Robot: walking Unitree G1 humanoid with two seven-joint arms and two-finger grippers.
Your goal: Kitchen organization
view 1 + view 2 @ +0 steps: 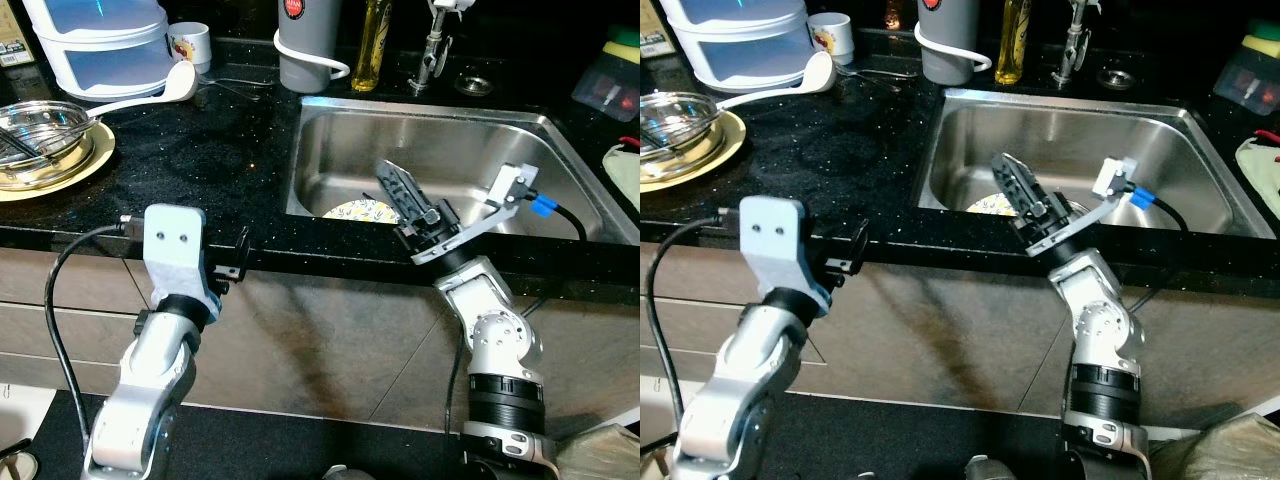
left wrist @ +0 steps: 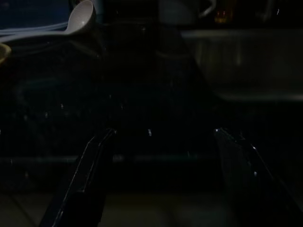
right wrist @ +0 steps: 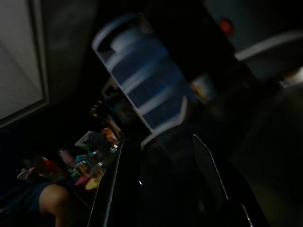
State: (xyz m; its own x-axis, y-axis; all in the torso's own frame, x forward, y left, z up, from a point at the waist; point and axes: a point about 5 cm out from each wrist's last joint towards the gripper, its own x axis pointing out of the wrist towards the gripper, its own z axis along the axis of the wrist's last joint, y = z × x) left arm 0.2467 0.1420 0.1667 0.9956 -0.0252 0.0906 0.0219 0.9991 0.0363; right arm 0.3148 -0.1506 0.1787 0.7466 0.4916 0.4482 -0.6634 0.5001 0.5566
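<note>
A patterned plate (image 1: pixel 352 210) lies in the steel sink (image 1: pixel 430 135), close to its front wall. My right gripper (image 1: pixel 385 170) is raised over the sink's front edge, just right of the plate, with its fingers pointing up and away. The right wrist view shows a narrow gap between those fingers (image 3: pixel 118 189) and nothing in it. My left gripper (image 1: pixel 243 258) hovers at the counter's front edge, left of the sink. In the dark left wrist view its fingers (image 2: pixel 90 175) stand wide apart and empty, facing the black counter (image 1: pixel 200 170).
At the far left a glass bowl with utensils (image 1: pixel 40 135) sits on a yellow plate. A white ladle (image 1: pixel 150 95), a stacked blue-white container (image 1: pixel 100 40), a mug (image 1: pixel 190 42), a grey jug (image 1: pixel 308 45), an oil bottle (image 1: pixel 372 40) and the faucet (image 1: pixel 435 45) line the back.
</note>
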